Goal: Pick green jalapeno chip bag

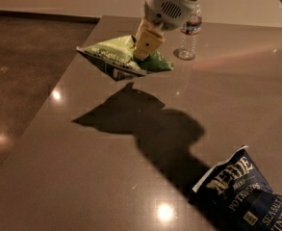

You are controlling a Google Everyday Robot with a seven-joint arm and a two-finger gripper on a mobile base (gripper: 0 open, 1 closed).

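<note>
The green jalapeno chip bag [112,58] is a light-green crinkly bag with white lettering. It hangs in the air above the brown table [83,167], tilted, with its shadow on the surface below. My gripper [144,53] comes down from the top of the camera view and is shut on the bag's upper middle. Its tan fingers [147,41] pinch the bag's top fold. The white wrist is just above them.
A dark navy chip bag [249,192] with white lettering lies at the front right of the table. A clear plastic water bottle [189,35] stands at the back, just right of my gripper. The table's left edge drops to a dark floor [20,71].
</note>
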